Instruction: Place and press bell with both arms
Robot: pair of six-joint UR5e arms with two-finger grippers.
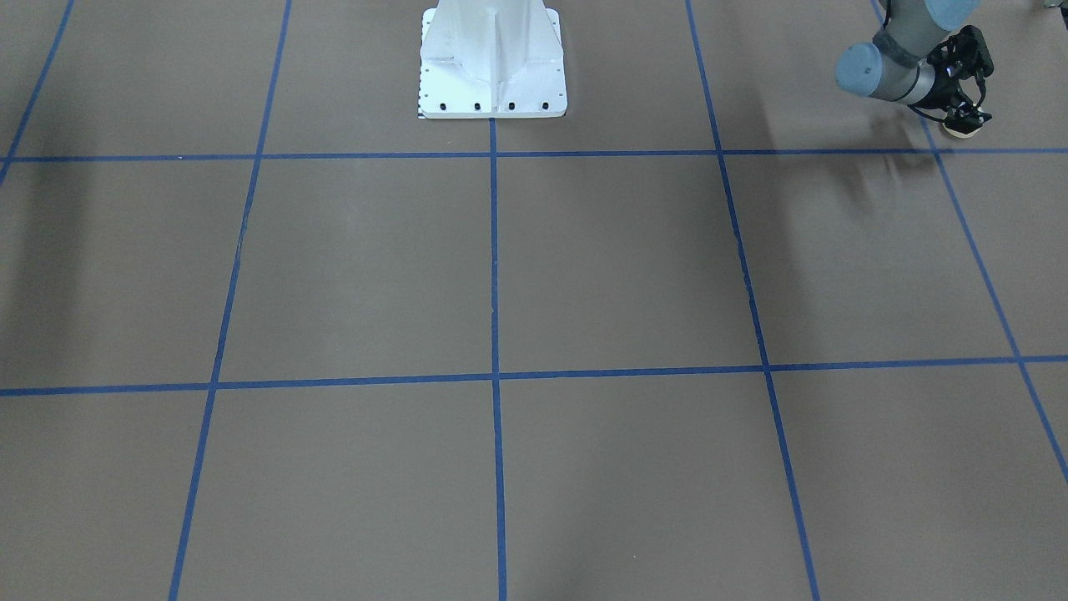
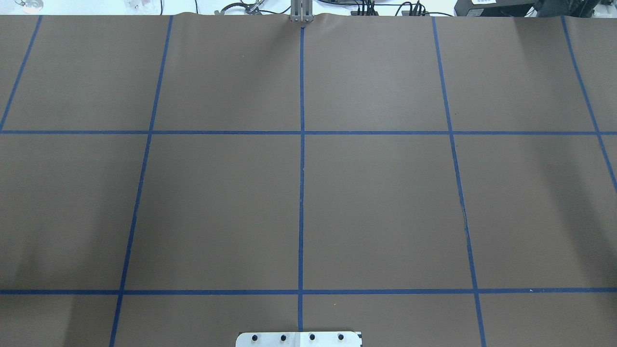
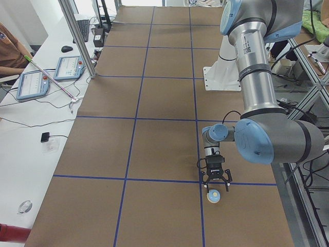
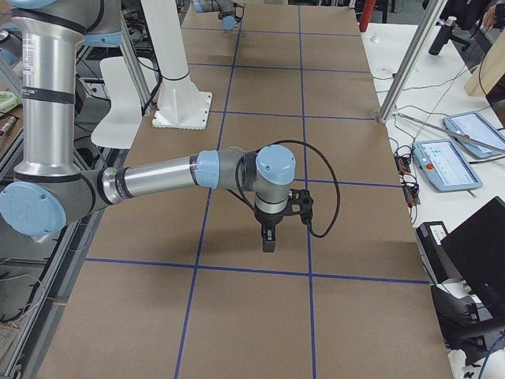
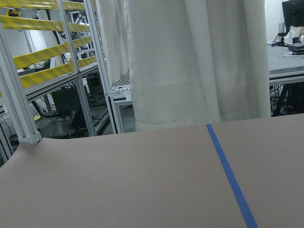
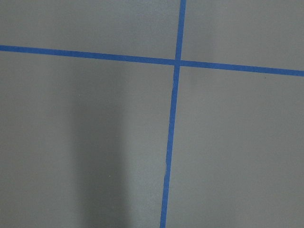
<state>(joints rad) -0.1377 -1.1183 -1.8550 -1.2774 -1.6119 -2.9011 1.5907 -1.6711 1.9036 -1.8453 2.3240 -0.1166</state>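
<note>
Bell [image 3: 213, 196], light blue with a cream button on top, stands upright on the brown table [image 2: 376, 202] at the robot's left end, just beside a crossing of blue tape lines [image 2: 301, 193] and near the robot-side edge. The left gripper [image 3: 216, 187] points nearly sideways close to it, its two black fingers spread apart and released. The fingertips do not touch the bell. From across the table, only the tan rim of the bell's base shows beneath the gripper. The left arm [image 3: 257, 92] comes down from high above and bends at a blue-capped elbow close to the surface.

Well apart, toward the table's other end, the right arm [image 4: 158, 178] stretches out low. The right gripper [image 4: 268, 243] points straight down above the table, just short of a tape line. It cannot be told whether its fingers are clenched or released. Its wrist camera looks down on a tape crossing and a soft shadow. A white bolted pedestal [image 1: 492, 58] stands at the middle of the robot's side.
</note>
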